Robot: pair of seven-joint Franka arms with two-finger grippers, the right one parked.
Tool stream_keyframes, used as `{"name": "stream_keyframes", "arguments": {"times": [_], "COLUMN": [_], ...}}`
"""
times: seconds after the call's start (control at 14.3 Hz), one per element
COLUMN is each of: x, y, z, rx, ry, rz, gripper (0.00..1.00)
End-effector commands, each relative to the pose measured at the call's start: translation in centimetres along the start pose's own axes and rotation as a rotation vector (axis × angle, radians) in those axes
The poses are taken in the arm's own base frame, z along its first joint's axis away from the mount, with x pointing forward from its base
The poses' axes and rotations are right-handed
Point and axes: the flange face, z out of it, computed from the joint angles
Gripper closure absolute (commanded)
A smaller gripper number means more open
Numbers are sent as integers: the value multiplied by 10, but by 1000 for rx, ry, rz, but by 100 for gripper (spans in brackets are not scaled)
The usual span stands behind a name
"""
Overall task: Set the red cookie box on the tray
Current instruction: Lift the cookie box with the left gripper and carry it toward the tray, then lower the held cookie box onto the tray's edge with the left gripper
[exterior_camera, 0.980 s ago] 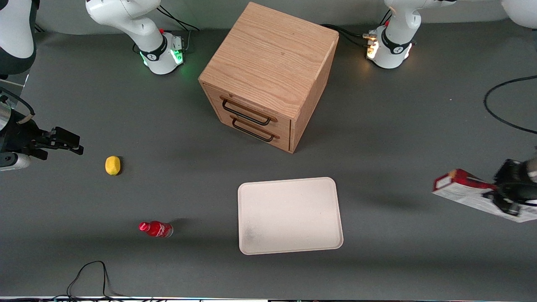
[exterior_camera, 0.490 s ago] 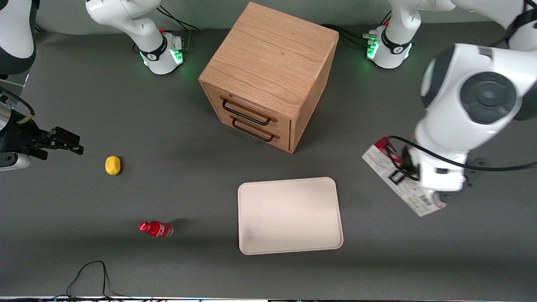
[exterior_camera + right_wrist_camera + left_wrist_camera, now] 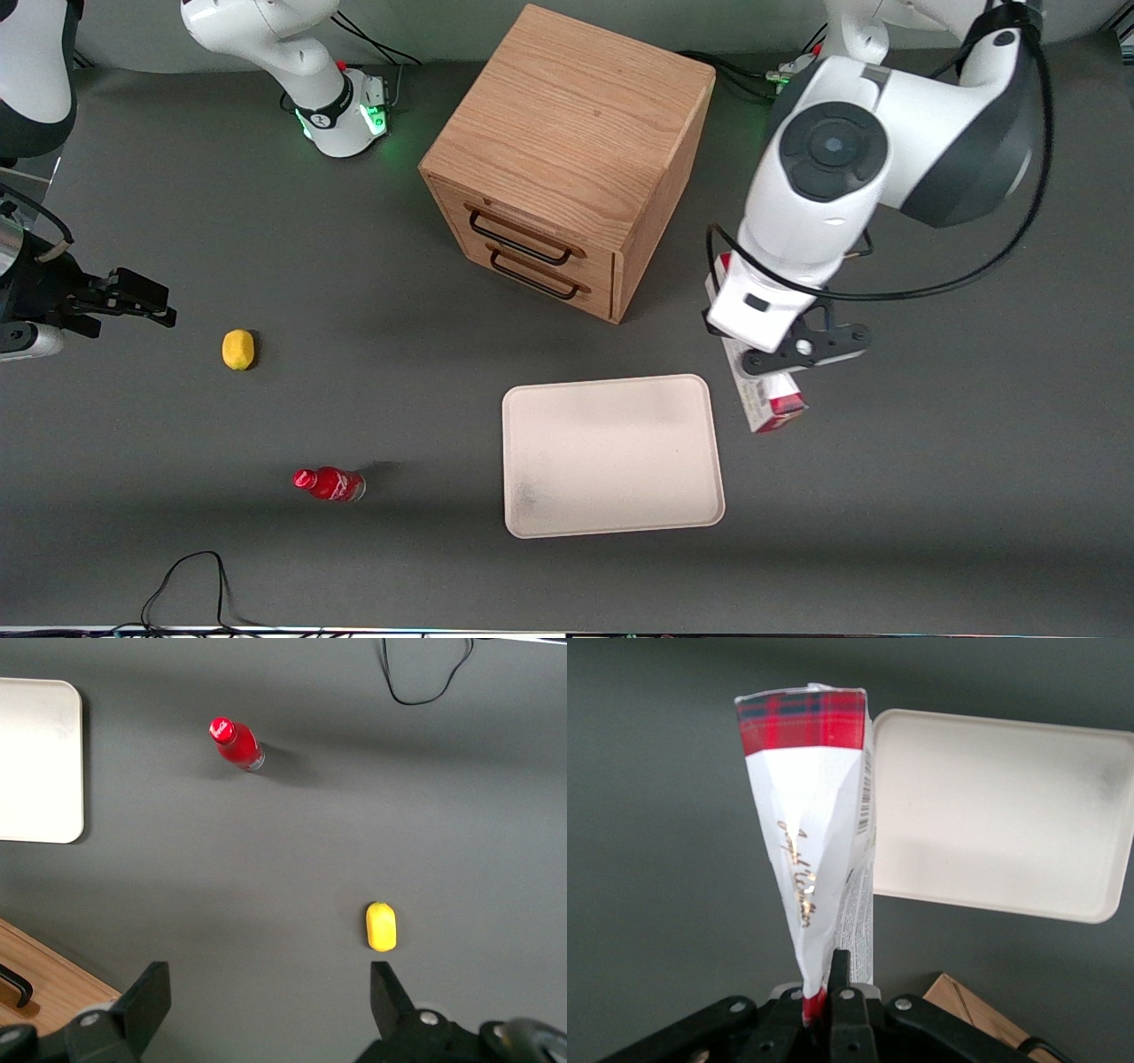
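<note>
Dark grey table [image 3: 930,496] carries the tray [image 3: 611,456] near the wooden drawer cabinet [image 3: 567,159]. Just beside the tray, the gripper [image 3: 824,992] is clamped on the red cookie box [image 3: 811,842], lifted above the table.

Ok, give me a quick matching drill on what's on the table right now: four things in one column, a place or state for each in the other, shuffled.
Things:
1. cookie box
2. tray
3. lemon
4. red bottle

Places or states:
A. lying on the table nearer the front camera than the lemon
B. held in the shut hand, beside the tray
C. bare, nothing on it yet
D. toward the parked arm's end, farther from the camera than the bottle

Pairs: 1-B, 2-C, 3-D, 4-A
</note>
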Motion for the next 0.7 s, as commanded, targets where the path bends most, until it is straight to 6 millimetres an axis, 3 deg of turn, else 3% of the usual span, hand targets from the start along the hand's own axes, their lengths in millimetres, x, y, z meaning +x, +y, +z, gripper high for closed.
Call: {"name": "stream_keyframes", "arguments": {"times": [0.0, 0.35, 0.63], "x": [-8, 23, 44], "y": [8, 35, 37], "z": [4, 90, 159], "rx": [12, -8, -9], "ry": [16, 36, 45], "rz": [88, 154, 156], "gripper": [100, 100, 100]}}
